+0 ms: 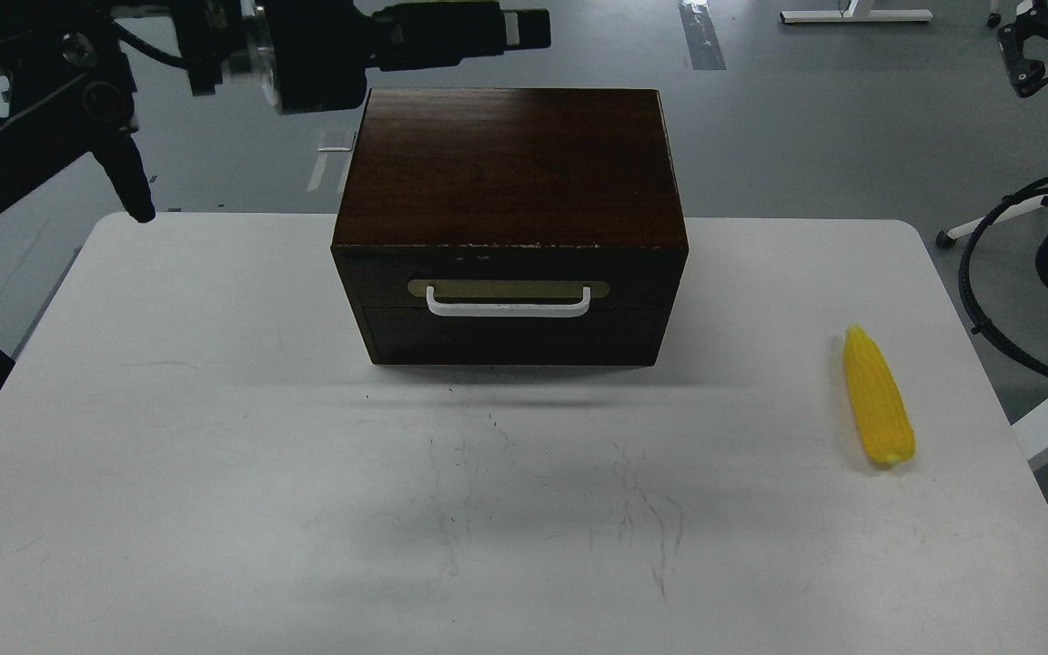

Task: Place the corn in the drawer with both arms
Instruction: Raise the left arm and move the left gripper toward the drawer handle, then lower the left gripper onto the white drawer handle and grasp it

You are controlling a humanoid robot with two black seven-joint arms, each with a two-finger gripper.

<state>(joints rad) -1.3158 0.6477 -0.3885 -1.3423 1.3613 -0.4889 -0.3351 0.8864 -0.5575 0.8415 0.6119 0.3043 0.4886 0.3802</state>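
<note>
We see no readable writing. The corn point(879, 398) lies on the table point(215, 455), well right of the box point(510, 182); its drawer point(508, 296) is closed. Our left gripper point(524, 27) hangs above the box's rear, our right gripper point(1029, 50) far right; we cannot tell either's fingers.

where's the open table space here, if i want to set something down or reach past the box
Widest bare patch: the table in front of the box, from the front edge up to the drawer. Left of the box is bare too. To the right, the corn lies near the right edge, narrowing that side. Above the box's back left, the left gripper crowds the air.
</note>
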